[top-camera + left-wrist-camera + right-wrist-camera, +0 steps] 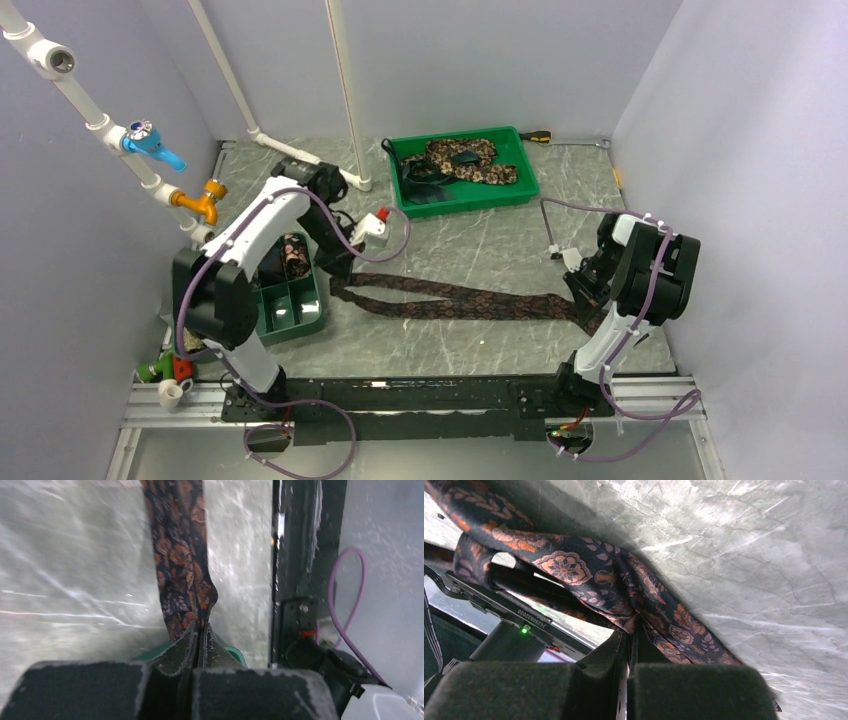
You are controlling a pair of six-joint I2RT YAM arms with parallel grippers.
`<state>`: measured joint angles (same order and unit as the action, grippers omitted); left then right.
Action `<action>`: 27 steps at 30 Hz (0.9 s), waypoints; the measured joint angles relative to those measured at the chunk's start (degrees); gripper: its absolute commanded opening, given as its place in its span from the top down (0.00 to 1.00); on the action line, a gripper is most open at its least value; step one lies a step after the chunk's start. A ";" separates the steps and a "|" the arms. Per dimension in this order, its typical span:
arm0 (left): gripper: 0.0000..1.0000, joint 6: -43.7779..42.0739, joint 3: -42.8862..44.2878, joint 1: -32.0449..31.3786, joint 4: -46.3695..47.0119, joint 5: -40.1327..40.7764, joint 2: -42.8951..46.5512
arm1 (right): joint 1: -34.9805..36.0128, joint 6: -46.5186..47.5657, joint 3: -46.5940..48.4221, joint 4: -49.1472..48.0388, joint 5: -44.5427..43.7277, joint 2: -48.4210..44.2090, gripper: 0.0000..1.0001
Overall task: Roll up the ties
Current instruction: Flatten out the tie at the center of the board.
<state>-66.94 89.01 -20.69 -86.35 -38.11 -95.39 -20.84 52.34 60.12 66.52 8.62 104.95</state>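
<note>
Seen from above, the tips of both grippers are hard to see, because dark arm parts are covering them. The left wrist picture is blurry, so the small shapes on the cloth are smearing together.

The long dark brown fabric tie [460, 300] with little orange leaf shapes is stretching across the middle of the frame, with its left end lifted off the table. Its two ends are hiding between the finger pads, so I cannot tell which end is the pointed one. The left gripper [200, 631] is pinching one end tight, and the cloth is bunching up at its tips. The right gripper [630, 635] is squeezing the other end of the same tie, where the cloth is folding over itself.

At the left of the frame, the left arm is covering part of a small dark green plastic box with compartments [300, 310]. A rolled-up brown tie [294, 256] is sitting in one upper compartment. Near the top middle, a tan-and-brown spotted tie [470, 160] is lying curled in a bright green plastic tray [528, 185].

The plastic box and tray are resting on a grey marbled table top [480, 250]. Pale purple walls [500, 60] are standing around it. White plastic pipes [340, 90] are running down at the upper left, with a blue tap [150, 145] and an orange tap [205, 200] on them.
</note>
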 measured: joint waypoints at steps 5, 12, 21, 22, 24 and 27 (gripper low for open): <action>1.00 -2.80 -7.80 1.77 1.81 6.62 -7.21 | -0.04 0.31 0.07 0.00 -0.24 0.00 1.00; 0.53 -1.07 -9.49 2.19 8.44 11.32 -12.50 | -0.17 0.81 0.76 0.57 -0.24 0.02 1.00; 0.01 2.73 -14.29 -2.14 17.35 9.86 -8.96 | -0.57 2.25 1.25 1.66 -0.90 0.02 1.00; 0.01 4.09 -15.91 -3.30 19.78 9.55 -7.30 | -0.57 2.36 1.27 1.88 -0.90 0.02 0.98; 0.01 6.78 -18.93 -5.88 23.98 9.40 -4.33 | -0.57 2.54 1.44 2.38 -0.94 0.02 0.81; 0.01 11.23 -23.39 -10.73 31.36 9.92 -1.40 | -0.57 2.56 1.88 2.60 -1.14 0.02 0.64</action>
<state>-55.70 65.63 -31.42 -54.98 -28.18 -96.79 -21.41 54.89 62.00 69.12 7.49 104.97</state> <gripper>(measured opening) 0.994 0.208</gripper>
